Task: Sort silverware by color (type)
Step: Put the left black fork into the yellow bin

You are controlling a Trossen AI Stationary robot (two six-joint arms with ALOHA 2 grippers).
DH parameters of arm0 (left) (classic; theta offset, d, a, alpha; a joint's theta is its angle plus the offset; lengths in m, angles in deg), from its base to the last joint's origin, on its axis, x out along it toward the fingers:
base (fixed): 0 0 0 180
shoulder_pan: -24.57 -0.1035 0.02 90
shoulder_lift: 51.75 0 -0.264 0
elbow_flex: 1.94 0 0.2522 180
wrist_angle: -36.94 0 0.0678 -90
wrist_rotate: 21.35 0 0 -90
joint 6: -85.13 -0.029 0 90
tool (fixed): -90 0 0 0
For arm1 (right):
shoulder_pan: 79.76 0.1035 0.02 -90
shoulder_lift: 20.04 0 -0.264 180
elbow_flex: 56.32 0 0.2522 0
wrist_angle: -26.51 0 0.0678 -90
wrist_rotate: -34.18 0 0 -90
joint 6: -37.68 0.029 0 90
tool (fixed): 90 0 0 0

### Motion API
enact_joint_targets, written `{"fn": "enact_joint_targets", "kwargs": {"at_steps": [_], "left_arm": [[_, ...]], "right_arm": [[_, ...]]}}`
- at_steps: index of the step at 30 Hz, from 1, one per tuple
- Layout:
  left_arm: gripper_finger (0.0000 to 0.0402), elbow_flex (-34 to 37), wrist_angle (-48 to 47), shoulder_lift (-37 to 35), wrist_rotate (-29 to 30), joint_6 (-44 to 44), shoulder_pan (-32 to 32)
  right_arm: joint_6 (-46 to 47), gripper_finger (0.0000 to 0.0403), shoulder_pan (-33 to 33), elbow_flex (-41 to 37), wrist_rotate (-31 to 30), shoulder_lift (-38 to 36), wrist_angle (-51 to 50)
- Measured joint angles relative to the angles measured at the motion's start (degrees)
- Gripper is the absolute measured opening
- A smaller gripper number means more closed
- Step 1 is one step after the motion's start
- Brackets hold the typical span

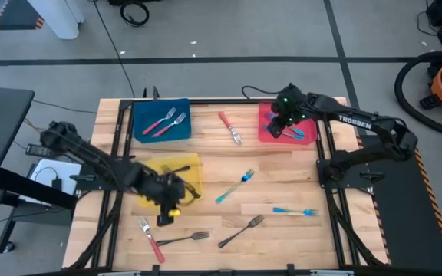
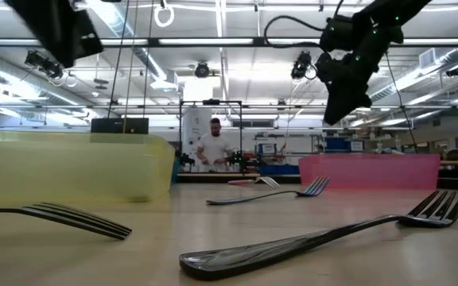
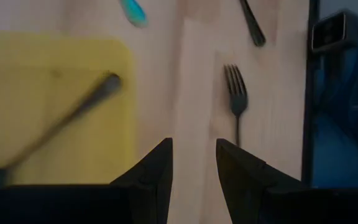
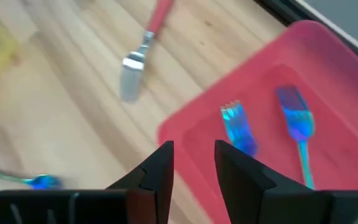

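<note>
My left gripper point(image 1: 167, 208) hovers open over the near edge of the yellow tray point(image 1: 194, 162), which holds two black forks point(image 3: 79, 112). It holds nothing; another black fork point(image 3: 236, 102) lies on the wood just beyond its fingers. My right gripper point(image 1: 279, 124) hangs open and empty above the red tray point(image 4: 328, 74), where two blue forks point(image 4: 238, 127) point(image 4: 297, 124) lie flat. Two red-handled forks point(image 1: 163, 121) lie in the blue tray point(image 1: 140, 115). Loose on the table are red forks point(image 1: 230, 127) point(image 1: 150, 239), a teal fork point(image 1: 235, 186), a blue fork point(image 1: 295, 211) and black forks point(image 1: 242, 231) point(image 1: 183, 239).
A dark frame runs around the wooden tabletop point(image 1: 282, 169). The three trays sit along the far and left parts of the table. Cables and a box lie off the left edge. A person point(image 2: 213, 147) stands far behind the table in the room.
</note>
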Motion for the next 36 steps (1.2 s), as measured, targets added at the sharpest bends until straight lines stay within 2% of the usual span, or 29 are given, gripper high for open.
{"fn": "enact_joint_targets", "kwargs": {"at_steps": [7,15,27,36], "left_arm": [[0.0123,0.07,1.17,7.77,0.04,9.69,7.05],[0.0123,0.02,11.34,14.29,0.32,15.76,12.09],[0.0123,0.02,18.82,22.85,1.38,16.58,12.8],[0.0123,0.02,19.55,26.24,1.36,18.05,12.78]], "right_arm": [[1.81,0.0124,5.61,1.94,0.02,0.0,0.23],[4.98,0.0124,8.86,2.92,0.0,-0.02,0.7],[4.99,0.0124,9.15,2.92,-0.03,-0.02,1.09],[4.97,0.0124,9.16,2.92,-0.07,-0.02,1.09]]}}
